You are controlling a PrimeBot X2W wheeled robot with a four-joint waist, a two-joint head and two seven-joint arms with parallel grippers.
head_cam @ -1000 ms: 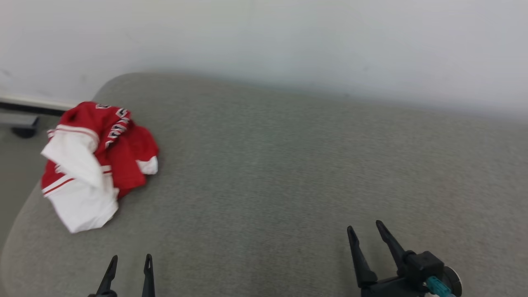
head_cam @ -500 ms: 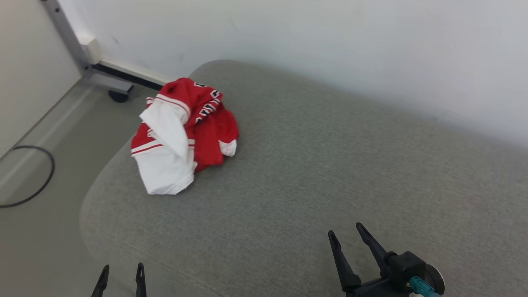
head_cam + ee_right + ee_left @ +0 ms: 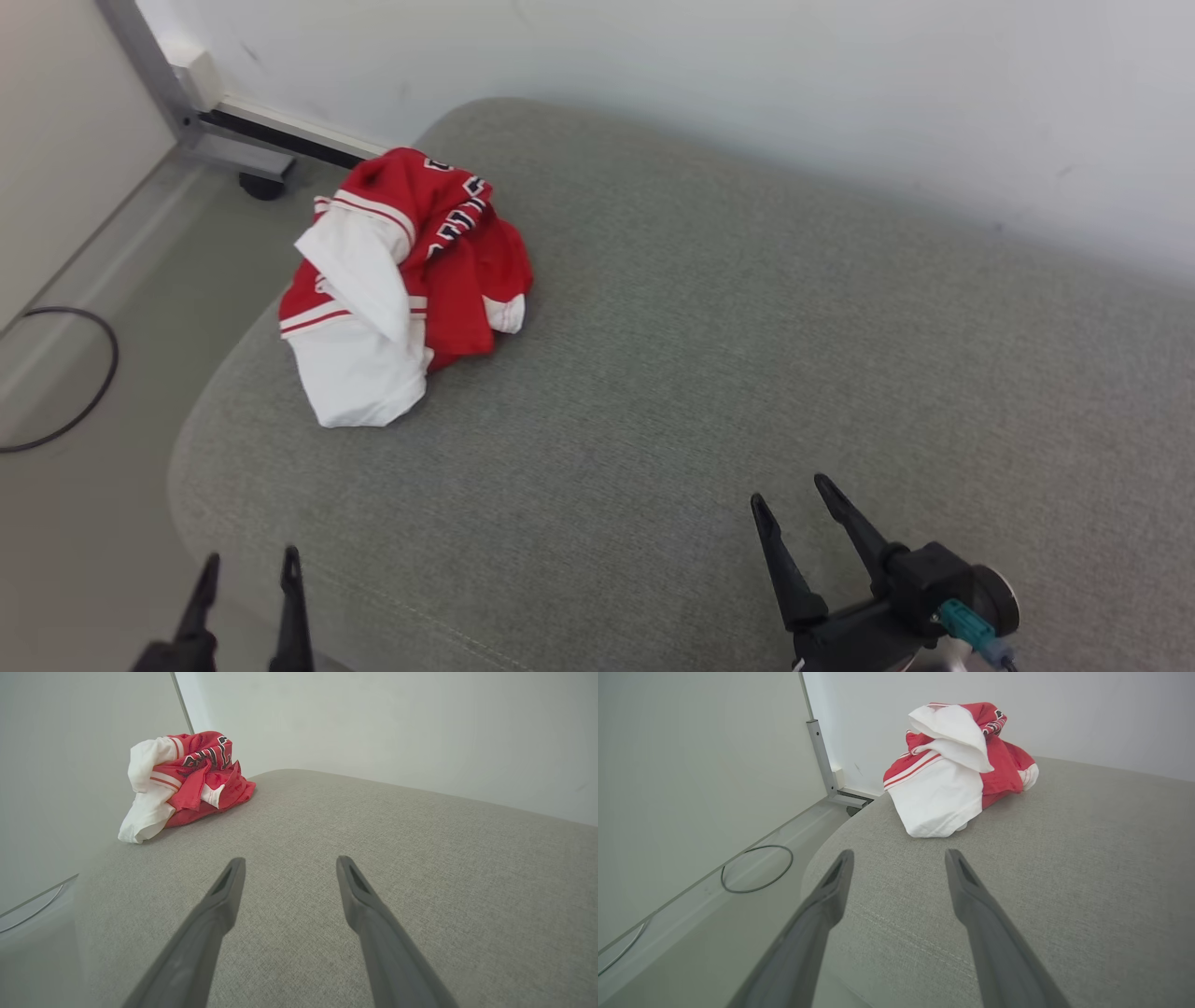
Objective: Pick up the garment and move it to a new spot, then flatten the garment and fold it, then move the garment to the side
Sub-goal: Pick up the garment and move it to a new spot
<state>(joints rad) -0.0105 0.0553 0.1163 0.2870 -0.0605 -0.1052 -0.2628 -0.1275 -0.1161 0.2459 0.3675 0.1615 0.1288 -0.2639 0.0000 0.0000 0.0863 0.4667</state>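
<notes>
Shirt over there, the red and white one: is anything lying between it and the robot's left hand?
Nothing. In the left wrist view, only bare grey cushion stretches from the open left hand to the shirt.

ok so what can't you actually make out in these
garment: the black lettering is crumpled into folds in the head and right wrist views, unreadable; its underside lies hidden against the grey cushion.
left tool: the head view's bottom edge cuts off all but its two prongs.
cable on the floor: cut by the head view's left edge, so its ends are unseen.
</notes>
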